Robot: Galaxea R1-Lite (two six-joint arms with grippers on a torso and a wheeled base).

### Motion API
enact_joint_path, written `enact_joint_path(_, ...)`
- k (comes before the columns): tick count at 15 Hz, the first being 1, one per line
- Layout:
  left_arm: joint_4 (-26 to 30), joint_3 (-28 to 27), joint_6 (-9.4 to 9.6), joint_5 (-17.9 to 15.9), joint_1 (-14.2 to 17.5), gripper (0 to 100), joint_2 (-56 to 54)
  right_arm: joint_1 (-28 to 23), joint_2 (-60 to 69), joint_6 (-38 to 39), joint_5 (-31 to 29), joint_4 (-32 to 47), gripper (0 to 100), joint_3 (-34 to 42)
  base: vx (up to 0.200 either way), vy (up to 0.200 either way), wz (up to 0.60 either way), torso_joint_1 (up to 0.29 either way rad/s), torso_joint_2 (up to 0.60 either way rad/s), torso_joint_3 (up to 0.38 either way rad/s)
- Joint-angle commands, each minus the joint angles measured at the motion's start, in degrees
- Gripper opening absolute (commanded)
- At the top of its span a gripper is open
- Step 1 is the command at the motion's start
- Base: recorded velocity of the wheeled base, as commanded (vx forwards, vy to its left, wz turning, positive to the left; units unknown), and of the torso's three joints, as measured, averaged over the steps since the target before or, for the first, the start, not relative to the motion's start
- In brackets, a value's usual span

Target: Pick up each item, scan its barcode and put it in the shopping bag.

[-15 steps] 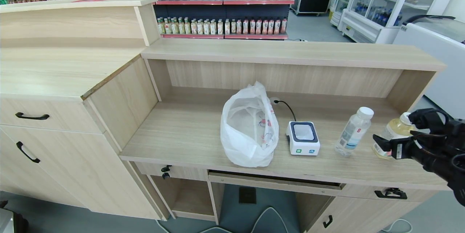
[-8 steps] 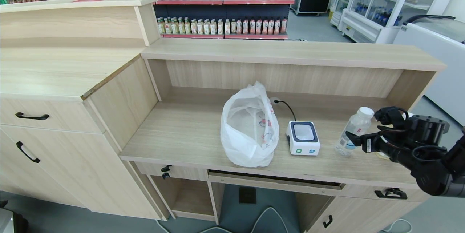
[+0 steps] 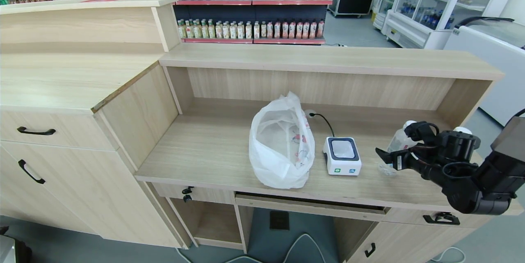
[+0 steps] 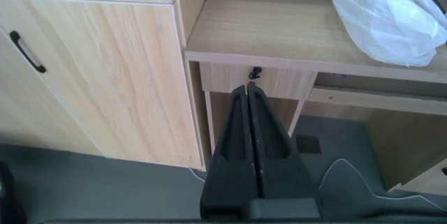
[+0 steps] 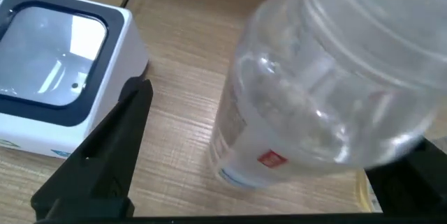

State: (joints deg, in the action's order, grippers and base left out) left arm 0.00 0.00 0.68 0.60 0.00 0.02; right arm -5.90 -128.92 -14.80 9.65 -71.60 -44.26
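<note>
We list: clear bottle [image 5: 314,98] upright at the right of the counter [image 3: 213,148], between the wide-spread fingers of the right gripper [image 3: 394,145]; scanner [image 3: 342,155] just left, shopping bag [image 3: 281,142] left of that; second bottle [image 3: 462,130] mostly hidden behind the arm; left gripper [image 4: 248,90] pinched closed

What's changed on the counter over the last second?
The right tool swung toward the robot's left, from the yellow-liquid bottle to the clear plastic water bottle. It now stands open with a finger on each side of that bottle, not gripping yet. Both bottles, the white plastic shopping bag and the white barcode scanner stayed put.
</note>
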Motion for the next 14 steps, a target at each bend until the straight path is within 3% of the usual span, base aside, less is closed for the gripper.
enact_joint_path(1,0.0,0.0,0.02,0.0,0.0,0,0.0,1.1,-2.1,0.1,1.0,0.0,100,-2.7,0.000,0.000,0.00,0.000,0.00,0.000)
enact_joint_path(11,0.0,0.0,0.02,0.0,0.0,0,0.0,1.7,-4.7,-0.1,3.9,-2.1,100,-5.8,0.000,0.000,0.00,0.000,0.00,0.000)
enact_joint_path(12,0.0,0.0,0.02,0.0,0.0,0,0.0,1.4,-4.7,-0.1,5.0,-2.1,0,-6.1,0.000,0.000,0.00,0.000,0.00,0.000)
enact_joint_path(14,0.0,0.0,0.02,0.0,0.0,0,0.0,0.7,-4.8,-0.3,6.0,-2.1,0,-6.5,0.000,0.000,0.00,0.000,0.00,0.000)
